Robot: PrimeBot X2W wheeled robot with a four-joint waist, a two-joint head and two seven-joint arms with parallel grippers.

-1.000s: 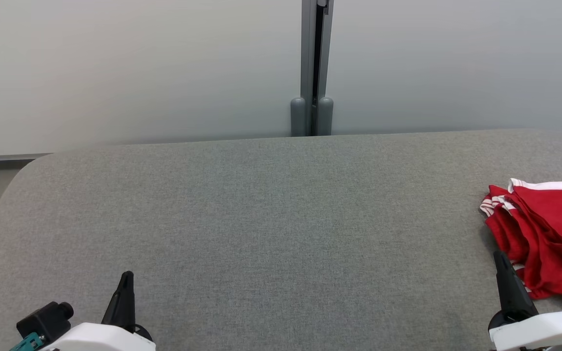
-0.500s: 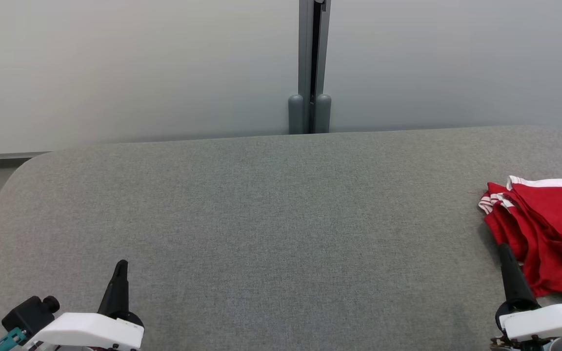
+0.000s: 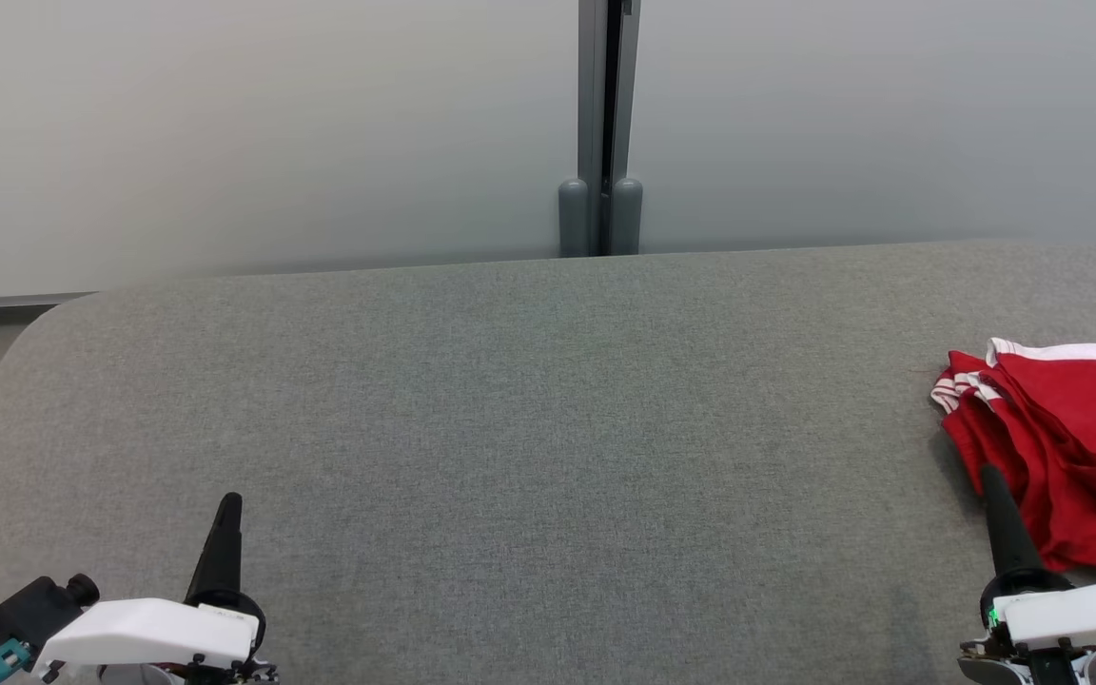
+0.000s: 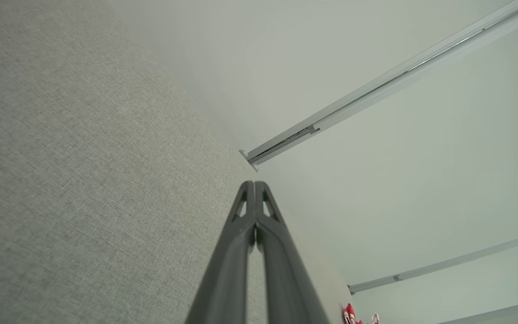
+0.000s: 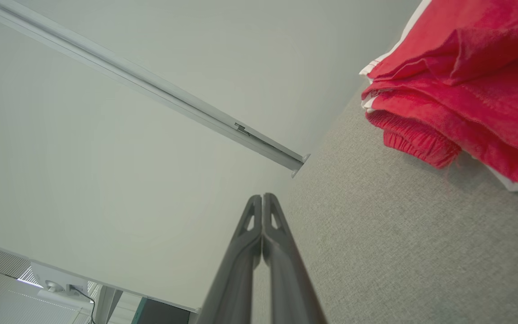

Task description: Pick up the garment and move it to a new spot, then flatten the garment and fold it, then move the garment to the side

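Head view: the red garment (image 3: 1071,447) lies bunched at the grey counter's (image 3: 548,428) right edge, near the right tool (image 3: 986,469); the left tool (image 3: 230,498) is well apart. Left wrist view: fingers pressed together. Right wrist view: fingers together, empty, garment alongside.

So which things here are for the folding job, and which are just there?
For the job: red garment, left tool, right tool, grey table.
Just there: grey post, pale wall.
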